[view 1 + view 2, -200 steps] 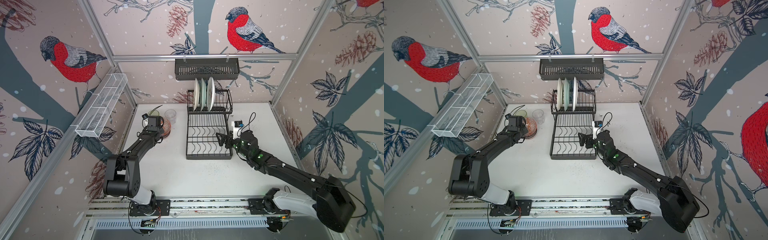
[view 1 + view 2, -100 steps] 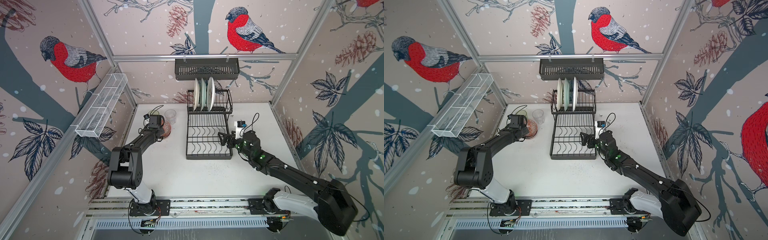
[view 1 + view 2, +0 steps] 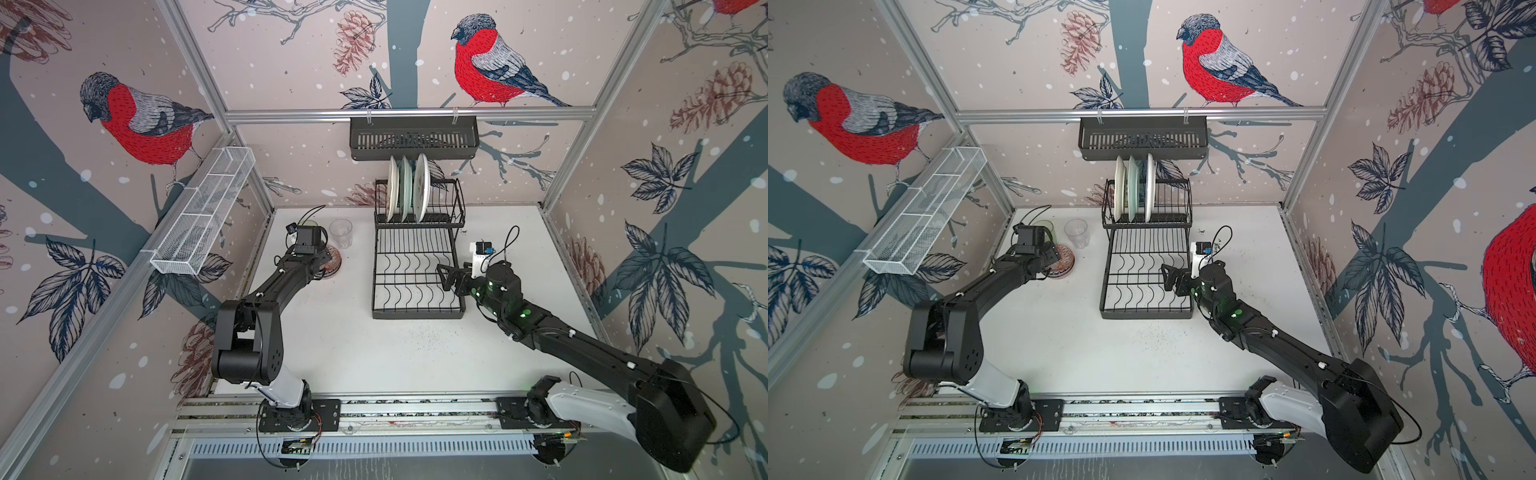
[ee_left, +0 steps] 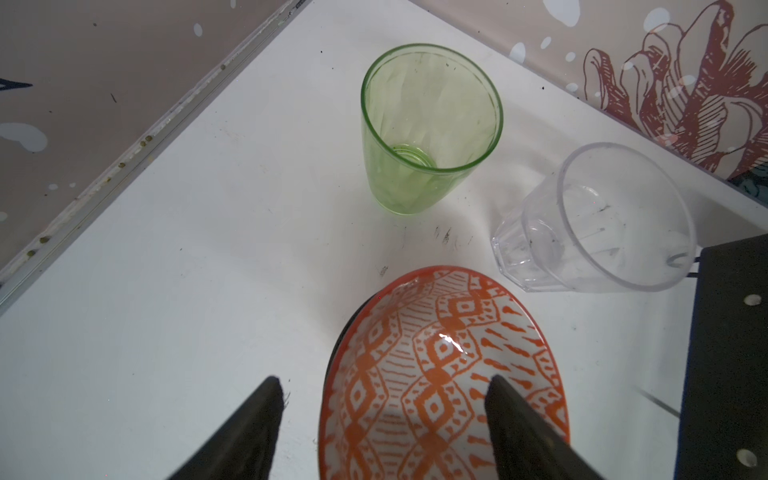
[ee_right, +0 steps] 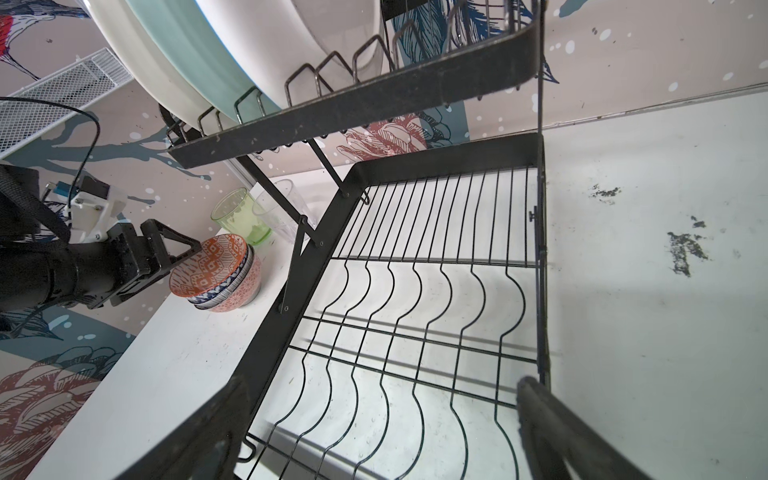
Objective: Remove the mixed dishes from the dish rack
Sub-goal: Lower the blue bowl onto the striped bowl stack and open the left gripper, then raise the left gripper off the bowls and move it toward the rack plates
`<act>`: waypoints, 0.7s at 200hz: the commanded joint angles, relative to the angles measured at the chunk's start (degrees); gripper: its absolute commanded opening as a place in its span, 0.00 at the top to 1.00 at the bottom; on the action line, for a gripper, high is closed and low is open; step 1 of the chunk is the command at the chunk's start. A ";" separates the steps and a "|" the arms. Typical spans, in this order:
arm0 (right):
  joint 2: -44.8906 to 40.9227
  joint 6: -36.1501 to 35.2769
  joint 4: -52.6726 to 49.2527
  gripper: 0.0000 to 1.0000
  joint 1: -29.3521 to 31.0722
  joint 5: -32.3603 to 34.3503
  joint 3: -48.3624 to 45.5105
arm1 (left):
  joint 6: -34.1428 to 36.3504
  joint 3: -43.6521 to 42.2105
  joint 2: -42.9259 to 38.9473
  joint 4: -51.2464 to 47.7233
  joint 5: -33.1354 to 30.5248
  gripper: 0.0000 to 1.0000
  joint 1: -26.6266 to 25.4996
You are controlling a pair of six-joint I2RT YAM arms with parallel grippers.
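Three large plates [image 3: 405, 189] stand on edge, side by side, in the upper tier of the dish rack [image 3: 415, 315]. The middle one is pale mint and the outer two are white. I cannot read any print on them from above, and my right wrist view cuts off all but their lower parts.

Three small bowls [image 5: 224, 274] sit nested on the worktop [image 3: 353, 345], just left of the rack. The top bowl [image 4: 436, 374], orange diamonds on white, lies tilted in the stack. Under it I see a blue-striped rim, then a pinkish-red patterned bowl.

My left end effector [image 4: 384, 388] has its jaws apart across that top rim, one finger over the inside and one outside. I cannot tell whether either touches. The green tumbler [image 4: 428, 137] and clear tumbler [image 4: 594, 224] stand upright behind the bowls, near the back wall. In both top views the green one is mostly hidden by the wrist camera [image 3: 306, 237].

My right end effector [image 5: 380, 382] hangs over the rack's lower wavy grid, jaws spread wide, gripping nothing.
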 commanded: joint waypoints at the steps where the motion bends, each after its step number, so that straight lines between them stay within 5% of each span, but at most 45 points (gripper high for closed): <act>1: -0.17 0.52 0.14 0.01 -0.28 0.51 0.54 | 0.32 0.33 -1.25 -0.80 0.17 0.13 0.12; 14: -0.31 0.44 -0.34 0.01 -0.45 0.62 0.87 | 0.37 0.26 -1.81 -0.70 0.69 0.03 0.08; 140: -1.28 0.69 -3.33 0.00 -1.55 2.04 1.69 | 0.09 -3.69 -9.95 2.95 10.80 0.02 -3.47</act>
